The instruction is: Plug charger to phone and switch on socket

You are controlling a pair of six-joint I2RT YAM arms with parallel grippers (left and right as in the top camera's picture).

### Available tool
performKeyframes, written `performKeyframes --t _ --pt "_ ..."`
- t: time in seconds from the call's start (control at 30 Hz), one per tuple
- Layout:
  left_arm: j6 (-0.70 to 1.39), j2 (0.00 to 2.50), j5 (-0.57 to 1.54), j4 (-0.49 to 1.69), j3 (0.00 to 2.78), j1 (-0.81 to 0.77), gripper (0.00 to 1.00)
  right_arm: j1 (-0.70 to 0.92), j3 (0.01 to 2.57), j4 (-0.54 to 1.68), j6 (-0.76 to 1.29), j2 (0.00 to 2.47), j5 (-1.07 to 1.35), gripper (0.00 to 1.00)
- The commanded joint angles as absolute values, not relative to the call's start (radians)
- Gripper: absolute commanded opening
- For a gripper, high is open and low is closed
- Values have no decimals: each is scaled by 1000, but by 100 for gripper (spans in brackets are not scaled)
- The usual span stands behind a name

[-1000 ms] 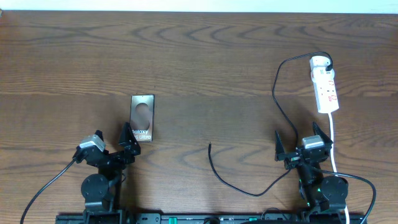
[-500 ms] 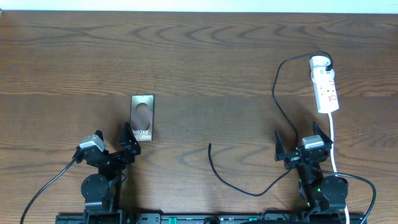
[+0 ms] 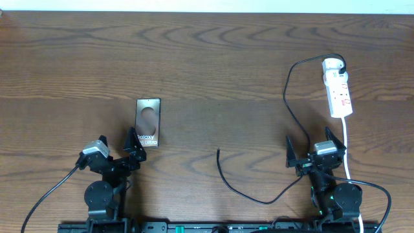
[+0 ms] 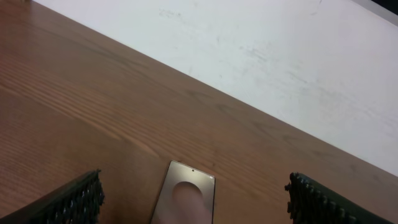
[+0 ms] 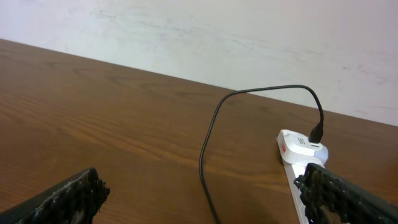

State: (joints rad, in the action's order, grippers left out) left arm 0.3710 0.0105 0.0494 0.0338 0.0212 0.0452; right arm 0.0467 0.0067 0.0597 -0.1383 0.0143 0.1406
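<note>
Near edge: left claw point(image 3: 118, 145) and right claw point(image 3: 310, 147) are spread, empty. The charger point(image 3: 284, 97) tip lies mid-counter point(image 3: 207, 71), right of the phone point(image 3: 148, 123); the socket point(image 3: 337, 90) is far right. Pinch just behind the tip, aligned with the phone's near end.

Soft, even light falls from above on the worktop point(image 3: 213, 71). In the overhead view the wood grain is sharp, and shadows are short and faint. Both wrist views are dimmer on the wood, while the far wall point(image 4: 280, 56) is bright and slightly washed out. The dark tool fingers point(image 4: 74, 202) at the near edge look soft and out of focus.
</note>
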Motion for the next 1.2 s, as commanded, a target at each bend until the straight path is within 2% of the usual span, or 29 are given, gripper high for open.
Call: performKeyframes --t 0.0,0.43,0.6,0.87,1.17 --pt "379 4 33 66 4 49 93 39 6 65 -124 7 133 99" --pt "374 12 44 71 62 49 92 39 6 65 -125 7 133 99" --pt "352 118 44 91 174 49 92 39 6 65 -125 7 133 99" --pt "255 566 44 245 591 49 93 39 6 65 -124 7 133 99" --pt "54 1230 83 823 1309 49 93 39 6 65 -124 7 133 99"
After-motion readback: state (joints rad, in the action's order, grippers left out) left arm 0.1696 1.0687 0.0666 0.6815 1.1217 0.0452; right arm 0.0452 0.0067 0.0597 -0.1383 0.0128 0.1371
